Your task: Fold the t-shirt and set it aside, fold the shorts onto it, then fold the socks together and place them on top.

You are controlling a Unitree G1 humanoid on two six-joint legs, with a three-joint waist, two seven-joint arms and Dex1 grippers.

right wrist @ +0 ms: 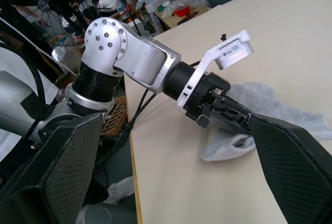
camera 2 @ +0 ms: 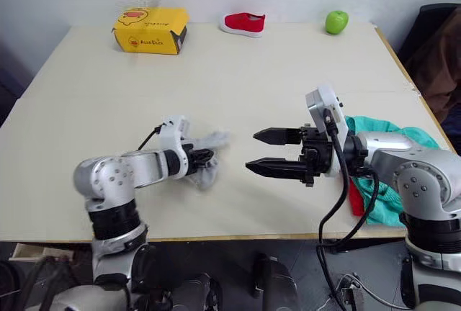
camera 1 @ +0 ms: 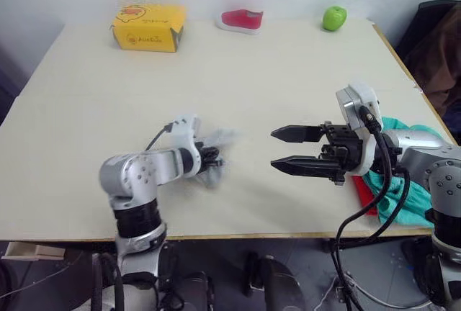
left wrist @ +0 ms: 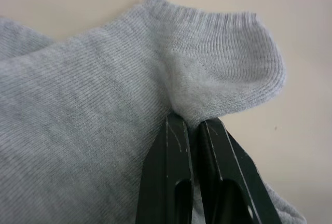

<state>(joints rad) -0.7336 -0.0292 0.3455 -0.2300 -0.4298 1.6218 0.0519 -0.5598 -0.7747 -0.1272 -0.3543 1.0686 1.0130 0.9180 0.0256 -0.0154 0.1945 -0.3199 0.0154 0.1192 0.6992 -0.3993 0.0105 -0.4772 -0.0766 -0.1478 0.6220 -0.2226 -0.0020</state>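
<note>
the socks step is in hand, by the look of it. taking the table's near edge as the landmark: closest to it, on the right-hand corner, the teal shorts lie over the red t-shirt, of which only a strip shows beneath, so the first two garments seem already stacked. just in from the same edge, left of middle, the left gripper is pinched tight on the grey socks, its fingers clamped at a cuff. a little right of the socks, the right gripper hovers spread wide, holding nothing, pointed at them. the next move likely calls for it to catch the free end so the pair can be folded together, then carried onto the shorts. along the far edge sit a yellow box, a red shoe and a green apple.
</note>
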